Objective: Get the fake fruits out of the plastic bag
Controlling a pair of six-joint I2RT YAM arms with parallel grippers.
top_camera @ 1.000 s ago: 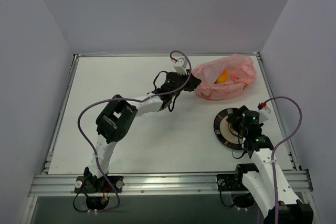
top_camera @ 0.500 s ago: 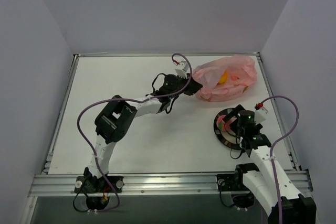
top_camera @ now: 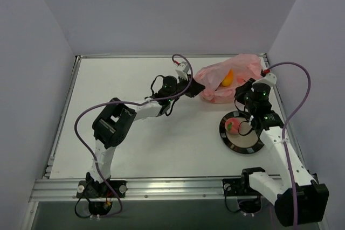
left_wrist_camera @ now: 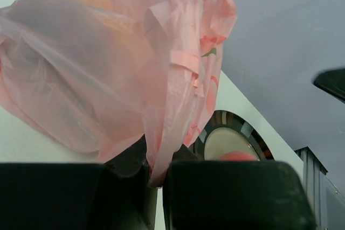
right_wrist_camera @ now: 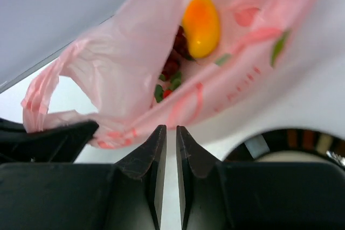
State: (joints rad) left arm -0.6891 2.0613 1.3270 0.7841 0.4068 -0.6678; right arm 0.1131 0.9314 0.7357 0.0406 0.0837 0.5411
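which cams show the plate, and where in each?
Top external: plate, right of centre, toward the near edge.
Left wrist: plate, lower right, partly hidden.
Right wrist: plate, bottom right corner, rim only.
Shared landmark: pink bag, just beyond the plate.

On my feed I see a flat white tabletop (top_camera: 135,133) boxed in by a plain pale lilac-grey back wall (top_camera: 172,9), a matching left wall (top_camera: 27,106) and right wall (top_camera: 318,52). A ribbed silver aluminium rail (top_camera: 172,188) runs along its near edge. The light is soft and even, the shadows faint.
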